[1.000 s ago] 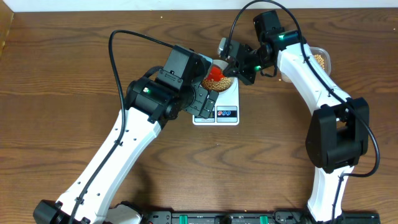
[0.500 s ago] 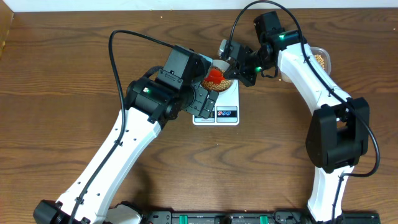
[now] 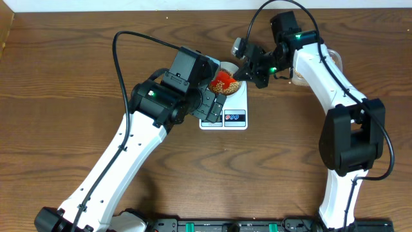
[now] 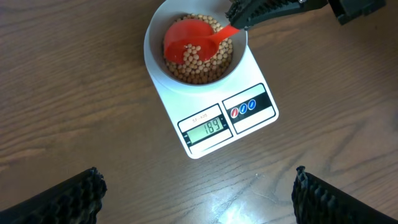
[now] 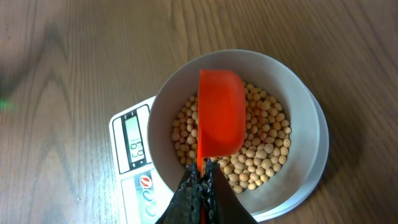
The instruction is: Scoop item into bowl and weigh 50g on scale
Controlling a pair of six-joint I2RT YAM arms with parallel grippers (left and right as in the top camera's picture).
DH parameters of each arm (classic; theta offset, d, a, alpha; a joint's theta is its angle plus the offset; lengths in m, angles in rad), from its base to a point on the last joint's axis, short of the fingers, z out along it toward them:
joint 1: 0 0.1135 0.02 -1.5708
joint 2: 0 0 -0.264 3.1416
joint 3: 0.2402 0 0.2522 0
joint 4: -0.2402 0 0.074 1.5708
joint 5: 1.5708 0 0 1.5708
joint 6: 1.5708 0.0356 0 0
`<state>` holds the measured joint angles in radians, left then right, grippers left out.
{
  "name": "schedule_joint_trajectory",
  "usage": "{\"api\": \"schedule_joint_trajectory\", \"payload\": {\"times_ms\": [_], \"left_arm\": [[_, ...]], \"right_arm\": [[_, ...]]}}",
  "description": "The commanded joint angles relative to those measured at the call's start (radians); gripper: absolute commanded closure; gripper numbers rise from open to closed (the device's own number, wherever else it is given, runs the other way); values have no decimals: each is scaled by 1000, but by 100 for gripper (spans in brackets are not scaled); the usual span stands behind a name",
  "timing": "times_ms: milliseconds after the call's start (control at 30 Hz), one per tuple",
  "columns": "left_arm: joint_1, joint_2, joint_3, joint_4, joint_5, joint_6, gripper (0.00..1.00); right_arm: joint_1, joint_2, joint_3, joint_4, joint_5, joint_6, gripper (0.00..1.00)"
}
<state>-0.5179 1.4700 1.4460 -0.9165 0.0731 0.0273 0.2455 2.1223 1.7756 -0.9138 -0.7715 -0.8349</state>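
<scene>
The pale bowl (image 3: 226, 69) stands on the white scale (image 3: 237, 107) and holds many tan beans (image 5: 264, 143). My right gripper (image 3: 244, 69) is shut on the handle of a red scoop (image 3: 222, 79), whose cup lies tilted in the bowl over the beans. In the right wrist view the gripper (image 5: 202, 180) pinches the scoop (image 5: 221, 112) inside the bowl (image 5: 305, 93). In the left wrist view the scoop (image 4: 189, 43) has a few beans in it and the scale's display (image 4: 205, 129) is lit. My left gripper (image 4: 199, 199) is open and empty, hovering above the table in front of the scale (image 4: 249, 124).
A clear plastic tub (image 3: 333, 62) with more beans stands at the back right, behind the right arm. The left arm's wrist (image 3: 187, 84) sits close to the left of the scale.
My right gripper has shifted slightly right and turned the scoop in the bowl; beans now show around and in its cup. The left arm has not moved.
</scene>
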Motion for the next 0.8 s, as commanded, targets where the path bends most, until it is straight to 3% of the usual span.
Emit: {"api": "schedule_joint_trajectory", "payload": {"times_ms": [0, 267, 767], "left_arm": [[2, 7, -10, -3, 2, 10, 2], [2, 7, -10, -3, 2, 10, 2], [2, 7, -10, -3, 2, 10, 2]], "right_arm": [[-14, 11, 5, 12, -68, 12, 99], [-54, 11, 26, 13, -145, 31, 99], [-55, -2, 64, 2, -100, 0, 99]]}}
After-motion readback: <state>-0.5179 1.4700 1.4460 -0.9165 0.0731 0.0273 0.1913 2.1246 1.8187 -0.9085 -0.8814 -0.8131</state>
